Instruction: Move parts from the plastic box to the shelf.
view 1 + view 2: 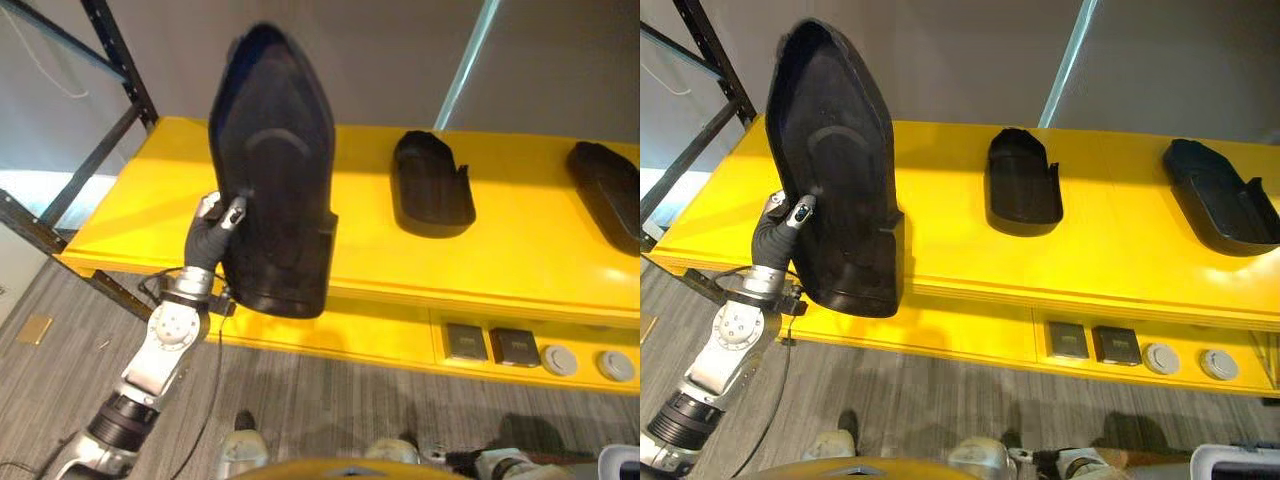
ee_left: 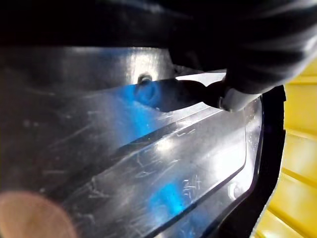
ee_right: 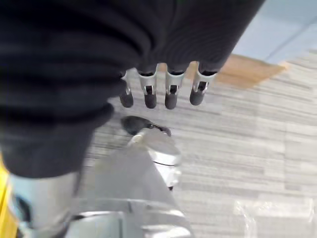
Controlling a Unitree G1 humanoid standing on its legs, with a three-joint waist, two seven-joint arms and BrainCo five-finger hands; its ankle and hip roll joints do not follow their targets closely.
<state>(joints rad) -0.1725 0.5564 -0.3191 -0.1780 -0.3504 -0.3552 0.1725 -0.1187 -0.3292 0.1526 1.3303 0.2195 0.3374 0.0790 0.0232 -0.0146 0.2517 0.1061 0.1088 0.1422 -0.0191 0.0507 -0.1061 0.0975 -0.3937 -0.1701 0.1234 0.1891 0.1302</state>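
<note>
Black plastic part (image 1: 272,170), pinched upright by the left hand (image 1: 213,232), should tilt flat onto the yellow shelf (image 1: 520,250) just beyond.

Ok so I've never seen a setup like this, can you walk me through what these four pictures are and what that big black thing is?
A humanoid robot is at work. Two pictures come from the cameras in its head, looking down at a yellow shelf. The other two come from cameras on its wrists. The left hand holds a large black moulded part upright at the shelf's front edge, thumb curled onto it; its wrist camera shows the part's glossy surface very close. Two smaller black parts already lie on the shelf. The right hand hangs over the grey floor, fingers relaxed, holding nothing.
</note>
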